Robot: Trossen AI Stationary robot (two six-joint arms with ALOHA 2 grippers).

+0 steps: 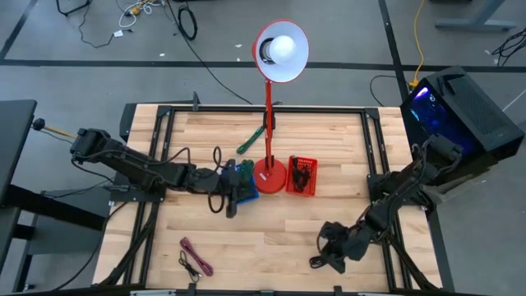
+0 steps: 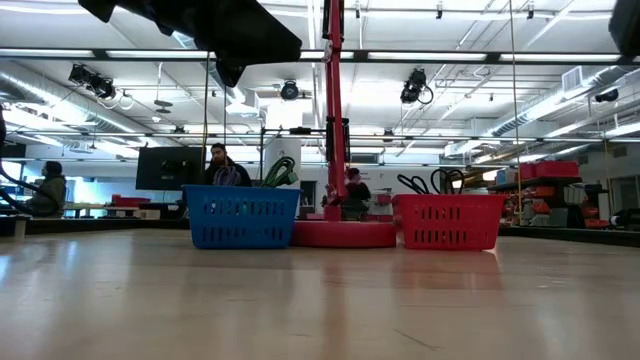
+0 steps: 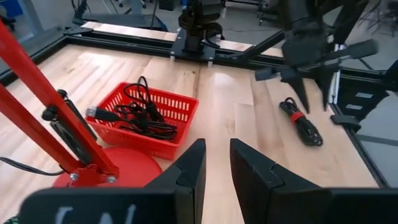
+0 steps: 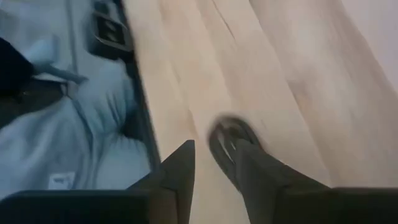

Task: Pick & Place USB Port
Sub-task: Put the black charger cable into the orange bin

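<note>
While your left pincer (image 3: 216,163) waits slightly parted and empty near the blue basket (image 3: 146,121), your right pincer (image 3: 310,87) hangs over the coiled black cable (image 3: 301,121) on the worktop (image 1: 279,226); I cannot tell its grip.

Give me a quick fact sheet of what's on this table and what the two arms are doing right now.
Table: wooden top
Lamp: red desk lamp standing mid-table
Red basket: red basket beside the lamp base, holding dark cables
Blue basket: blue basket on the lamp's other side
Loose cable: bundled cable near the front edge
Left gripper: left gripper by the blue basket, fingers slightly apart, empty
Right gripper: right gripper low over a coiled black cable, fingers either side of it
</note>
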